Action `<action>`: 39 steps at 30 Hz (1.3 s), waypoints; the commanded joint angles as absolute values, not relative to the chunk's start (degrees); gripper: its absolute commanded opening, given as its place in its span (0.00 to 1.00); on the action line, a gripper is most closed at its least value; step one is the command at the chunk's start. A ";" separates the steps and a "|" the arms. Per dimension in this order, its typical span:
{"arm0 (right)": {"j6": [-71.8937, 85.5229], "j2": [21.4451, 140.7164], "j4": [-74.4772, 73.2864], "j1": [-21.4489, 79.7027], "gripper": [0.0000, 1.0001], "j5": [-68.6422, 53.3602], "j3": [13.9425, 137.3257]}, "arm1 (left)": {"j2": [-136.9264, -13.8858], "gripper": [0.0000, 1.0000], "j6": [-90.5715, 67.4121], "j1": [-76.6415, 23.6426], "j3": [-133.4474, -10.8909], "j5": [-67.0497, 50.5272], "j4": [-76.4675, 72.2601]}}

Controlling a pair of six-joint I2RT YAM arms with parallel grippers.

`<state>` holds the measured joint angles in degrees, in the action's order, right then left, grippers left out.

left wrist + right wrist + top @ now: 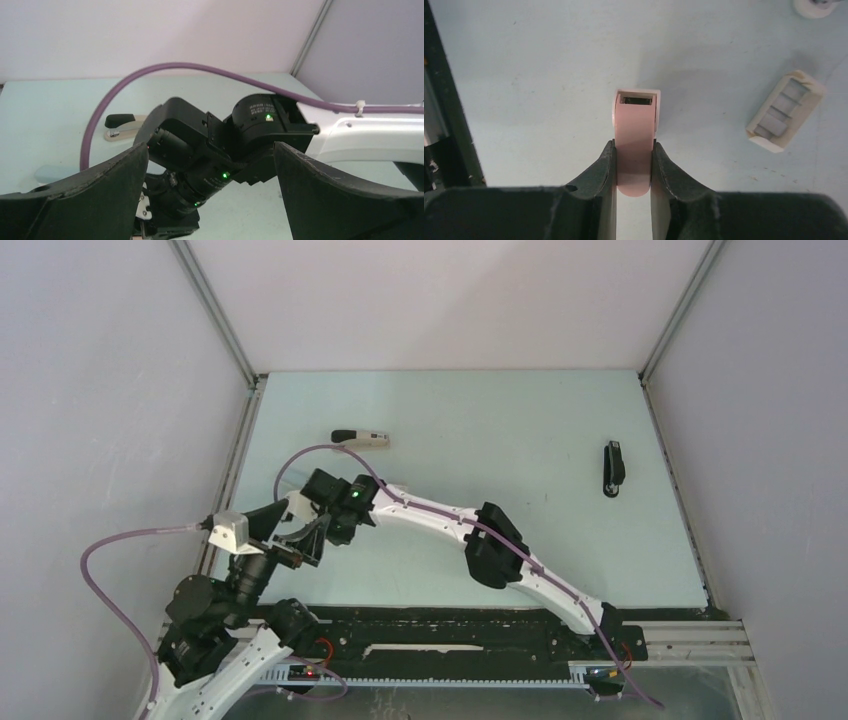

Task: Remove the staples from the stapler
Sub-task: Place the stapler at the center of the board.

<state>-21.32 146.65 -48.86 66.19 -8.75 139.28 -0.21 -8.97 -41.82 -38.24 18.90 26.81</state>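
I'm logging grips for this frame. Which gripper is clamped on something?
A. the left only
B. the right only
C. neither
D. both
B: in its wrist view the right gripper presses both sides of a pale pink piece, while the left gripper stands wide open and grips nothing.

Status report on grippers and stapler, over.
Left gripper open, empty. Right gripper shut on slim pink piece. Grey strips in cream holder beside it. Stapler beyond, untouched. Right arm's wrist crowds left gripper.
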 commanded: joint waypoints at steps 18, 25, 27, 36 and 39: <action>-20.76 150.89 -44.24 66.79 0.49 -3.39 145.74 | 7.04 1.00 -7.03 -40.40 -36.56 18.15 24.75; -21.57 146.48 -45.46 66.54 0.67 -3.35 145.48 | 6.61 1.00 -7.03 -39.72 -36.39 15.77 24.01; -21.54 144.47 -46.44 66.45 0.70 -3.95 145.16 | 6.68 1.00 -7.03 -39.64 -36.26 15.00 23.52; -25.51 123.46 -49.65 63.26 0.91 -11.11 127.06 | 5.65 1.00 -8.17 -39.64 -36.62 12.02 20.90; -27.30 113.48 -46.73 61.14 0.95 -12.09 114.85 | 3.85 1.00 -8.84 -39.60 -36.89 11.33 18.83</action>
